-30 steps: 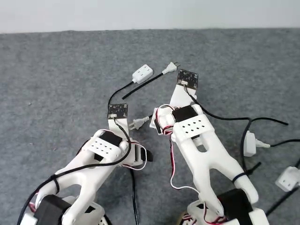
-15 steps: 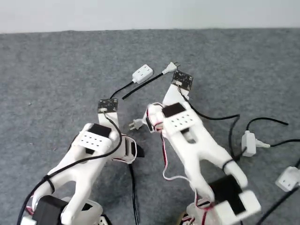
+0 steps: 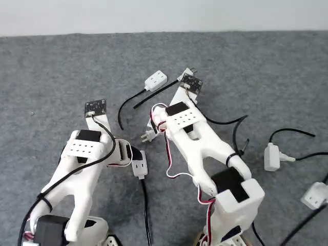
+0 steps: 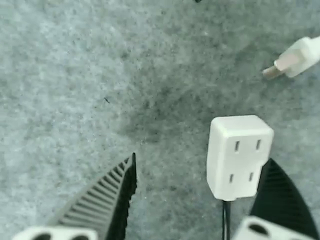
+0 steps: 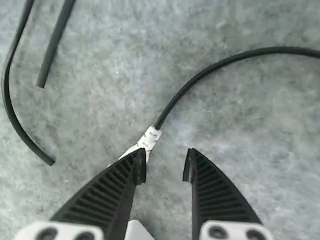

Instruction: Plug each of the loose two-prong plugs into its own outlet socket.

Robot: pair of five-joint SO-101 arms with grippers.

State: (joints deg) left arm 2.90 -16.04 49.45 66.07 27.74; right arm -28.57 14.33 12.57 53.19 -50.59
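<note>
Left wrist view: left gripper [image 4: 200, 162] jaws wide apart, outlet socket [image 4: 239, 156] between them, toward the near edge of the surface [image 3: 46, 66]. Just past it, right gripper [image 5: 165, 155] jaws slightly apart at the cord end of a two-prong plug [image 5: 145, 142]. Second socket [image 3: 156, 80] lies farther back.

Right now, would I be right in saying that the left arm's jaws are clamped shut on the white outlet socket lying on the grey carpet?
Not quite: the left arm's jaws stand wide open, not clamped shut. The left wrist view shows the white outlet socket lying on the grey carpet between them, ungripped.
</note>
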